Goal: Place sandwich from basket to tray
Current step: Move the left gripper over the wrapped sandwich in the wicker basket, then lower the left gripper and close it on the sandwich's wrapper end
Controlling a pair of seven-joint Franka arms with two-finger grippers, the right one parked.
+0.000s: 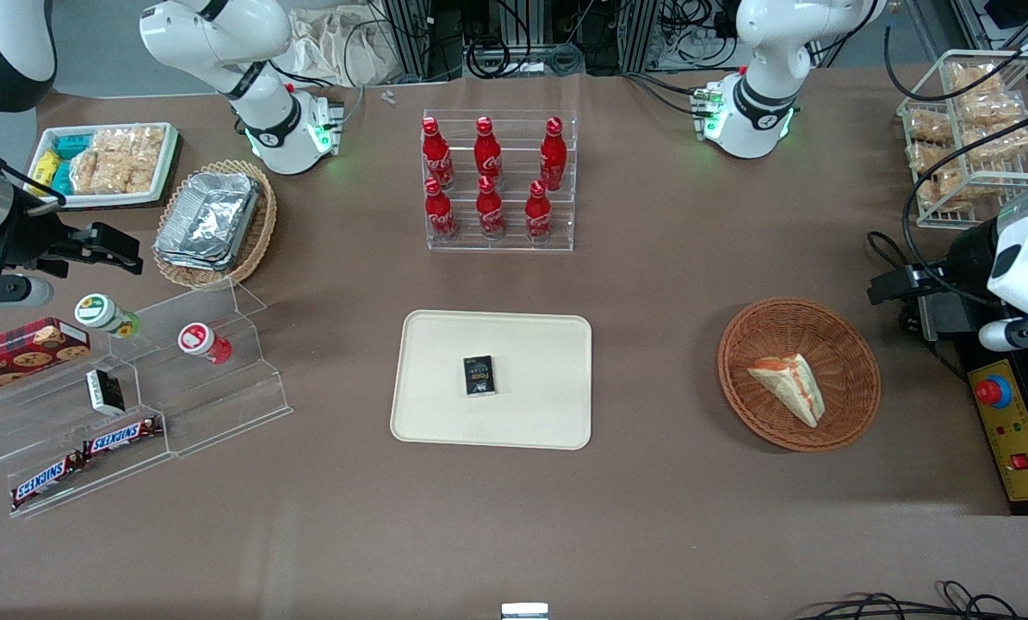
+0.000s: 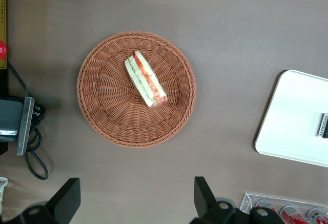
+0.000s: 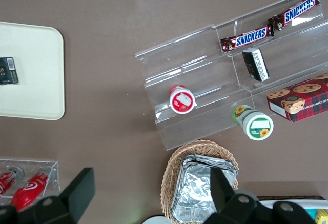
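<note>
The sandwich (image 1: 789, 386) is a film-wrapped wedge with red and green filling, lying in the reddish-brown wicker basket (image 1: 764, 331) toward the working arm's end of the table. The left wrist view looks down on the sandwich (image 2: 146, 79) in the basket (image 2: 107, 106). My left gripper (image 1: 891, 287) hangs high beside the basket, farther from the front camera than it. In the left wrist view the gripper (image 2: 136, 189) is open wide, empty and clear of the basket. The cream tray (image 1: 531, 344) lies mid-table with a small black box (image 1: 478, 375) on it; its edge shows in the left wrist view (image 2: 297, 116).
A clear rack of red cola bottles (image 1: 497, 181) stands farther from the camera than the tray. A yellow control box with a red button (image 1: 1009, 422) and cables lie beside the basket. A wire rack of snacks (image 1: 970, 129) is at the working arm's end. An acrylic shelf (image 1: 213, 387) is at the parked arm's end.
</note>
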